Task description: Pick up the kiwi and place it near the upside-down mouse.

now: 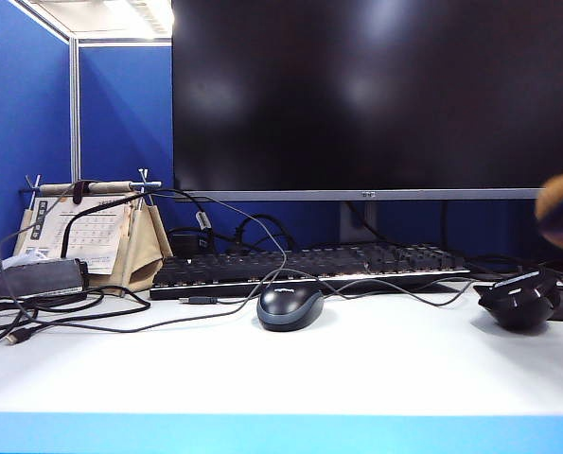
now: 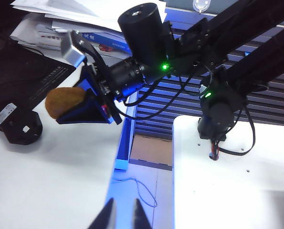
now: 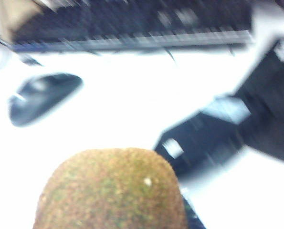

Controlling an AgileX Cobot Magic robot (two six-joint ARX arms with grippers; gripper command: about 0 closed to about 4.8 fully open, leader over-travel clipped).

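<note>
The brown fuzzy kiwi (image 3: 110, 191) fills the near part of the blurred right wrist view, and my right gripper (image 3: 110, 212) is shut on it, its fingers hidden behind the fruit. In the left wrist view the kiwi (image 2: 64, 100) sits between the right gripper's blue fingers (image 2: 91, 102), held in the air. At the exterior view's right edge the kiwi (image 1: 562, 197) hangs above the glossy black upside-down mouse (image 1: 519, 298). That mouse (image 2: 18, 128) shows pale labels on its underside. My left gripper (image 2: 124, 214) hovers off the desk edge, tips slightly apart, nothing between them.
A blue-grey dome mouse (image 1: 290, 307) lies mid-desk before the black keyboard (image 1: 309, 267) and big monitor (image 1: 376, 95). Loose cables (image 1: 82, 317), a power adapter (image 1: 30, 279) and a desk calendar (image 1: 92, 232) crowd the left. A second white table (image 2: 237, 181) stands beside the desk.
</note>
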